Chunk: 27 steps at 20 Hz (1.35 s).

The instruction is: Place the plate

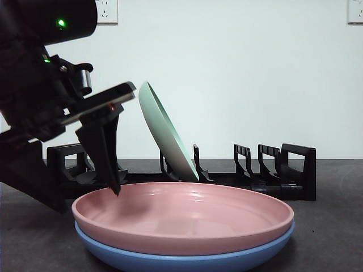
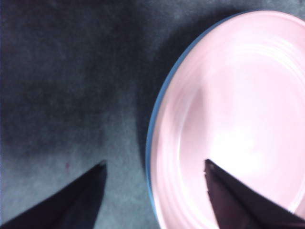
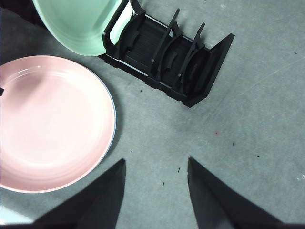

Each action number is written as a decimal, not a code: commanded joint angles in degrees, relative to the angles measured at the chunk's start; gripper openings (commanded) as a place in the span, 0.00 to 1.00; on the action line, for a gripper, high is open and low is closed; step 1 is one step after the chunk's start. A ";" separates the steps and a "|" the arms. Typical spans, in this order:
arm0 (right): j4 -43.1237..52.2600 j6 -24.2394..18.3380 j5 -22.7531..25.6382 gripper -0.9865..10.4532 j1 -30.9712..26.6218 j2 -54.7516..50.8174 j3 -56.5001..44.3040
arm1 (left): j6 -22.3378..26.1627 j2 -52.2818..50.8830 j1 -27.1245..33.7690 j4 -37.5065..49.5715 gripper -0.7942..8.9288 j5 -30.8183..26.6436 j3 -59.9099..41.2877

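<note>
No view shows blue plate fully, left gripper point(image 2: 155, 164) straddling pink plate point(image 2: 238, 119) rim

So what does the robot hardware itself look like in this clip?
The left gripper is matte black with long, tapering, wedge-shaped jaws, on a bulky black arm carrying green indicator lights, a small red one and a silver cylindrical fitting. The right gripper shows the same black pointed jaws. No cables or markings are legible.

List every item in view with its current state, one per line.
Green plate: standing tilted in a rack slot.
Pink plate: lying flat, stacked on the blue plate.
Blue plate: flat on the table, under the pink plate.
Rack: holds the green plate only; other slots free.
Left gripper: jaws open, straddling the pink plate's rim.
Right gripper: open, above the table.
</note>
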 commanded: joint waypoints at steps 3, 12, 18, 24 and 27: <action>0.50 0.22 0.26 0.27 0.59 0.37 1.05 | 8.44 -6.49 0.66 -8.37 0.44 -0.35 5.88; 0.52 0.22 0.26 0.27 0.59 0.37 1.03 | 27.74 -29.22 8.92 -34.93 0.44 -13.29 24.61; 0.55 0.46 0.26 0.27 0.59 0.39 1.03 | 25.22 -41.62 9.99 -37.68 0.44 -21.16 27.80; 4.55 -1.25 -2.62 0.10 0.57 0.85 1.03 | 24.83 -43.69 9.97 -40.00 0.44 -21.18 27.80; 13.20 -3.10 -10.16 0.10 -0.26 2.75 1.05 | 24.83 -43.69 9.97 -39.95 0.44 -21.18 27.80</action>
